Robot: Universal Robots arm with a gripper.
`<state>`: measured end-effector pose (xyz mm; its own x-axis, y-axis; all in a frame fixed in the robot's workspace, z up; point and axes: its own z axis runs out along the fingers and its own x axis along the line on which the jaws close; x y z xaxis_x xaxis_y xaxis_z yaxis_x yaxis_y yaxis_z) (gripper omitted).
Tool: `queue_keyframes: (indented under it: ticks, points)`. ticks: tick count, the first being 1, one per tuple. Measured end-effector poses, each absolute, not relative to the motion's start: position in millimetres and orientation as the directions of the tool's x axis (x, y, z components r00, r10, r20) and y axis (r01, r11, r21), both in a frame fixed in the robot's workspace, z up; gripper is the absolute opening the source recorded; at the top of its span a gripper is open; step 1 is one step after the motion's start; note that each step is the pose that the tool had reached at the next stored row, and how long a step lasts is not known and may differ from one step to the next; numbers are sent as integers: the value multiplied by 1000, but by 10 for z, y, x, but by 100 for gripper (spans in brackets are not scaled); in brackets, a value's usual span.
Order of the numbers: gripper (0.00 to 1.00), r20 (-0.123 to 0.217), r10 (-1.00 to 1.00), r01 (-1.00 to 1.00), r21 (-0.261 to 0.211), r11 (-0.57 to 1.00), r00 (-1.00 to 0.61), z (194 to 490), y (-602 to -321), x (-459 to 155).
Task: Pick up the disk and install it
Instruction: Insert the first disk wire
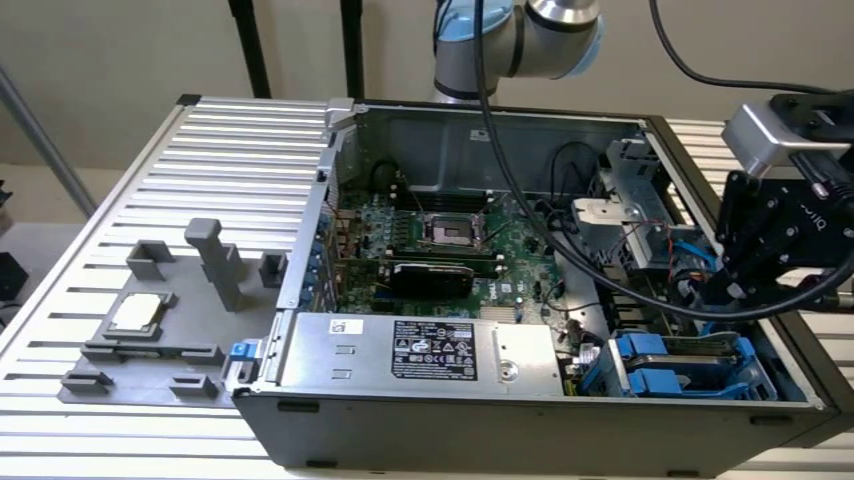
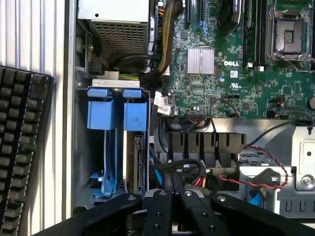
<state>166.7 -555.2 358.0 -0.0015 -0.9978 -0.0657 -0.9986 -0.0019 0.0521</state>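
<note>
The ribbed silver-grey metal worktop (image 1: 240,140) is showing a pattern of straight parallel stripes. The matt grey plastic holder (image 1: 214,262) is looking plain, and the small square silver chip (image 1: 138,312) is shining paler. The dark grey metal computer case (image 1: 534,432) is framing a green circuit board (image 2: 231,93) that is carrying fine printed lines and a silver finned heat sink (image 2: 200,60). The large silver metal box (image 1: 400,350) is wearing a black label with white print. The flat disk (image 2: 135,117) is showing bright blue plastic rails, and the plastic bracket (image 2: 101,114) beside it is showing the same blue. The rectangular keyboard (image 2: 22,147) and the metal gripper (image 2: 172,178) are both appearing black. A thin twisted wire (image 2: 268,158) is alternating red and black.
</note>
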Motion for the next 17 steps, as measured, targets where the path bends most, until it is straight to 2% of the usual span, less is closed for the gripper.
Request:
queue_keyframes:
  ticks: [5, 6, 7, 10, 13, 14, 17]
  points:
    - [15, -66, -998, -999, 55, -2, -2, 3567, -5552, 1674]
    - [21, -66, -998, -998, 55, -2, -2, 3564, -5552, 1673]
    - [21, -66, -998, -998, 55, -2, -2, 3561, -5552, 1671]
    - [39, -66, -998, -998, 55, -3, 0, 3556, -5552, 1621]
    - [45, -66, -998, -998, 55, -6, 2, 3553, -5552, 1514]
    - [51, -66, -998, -998, 55, -7, 3, 3551, -5552, 1477]
    - [51, -66, -998, -998, 55, -10, 7, 3550, -5552, 1401]
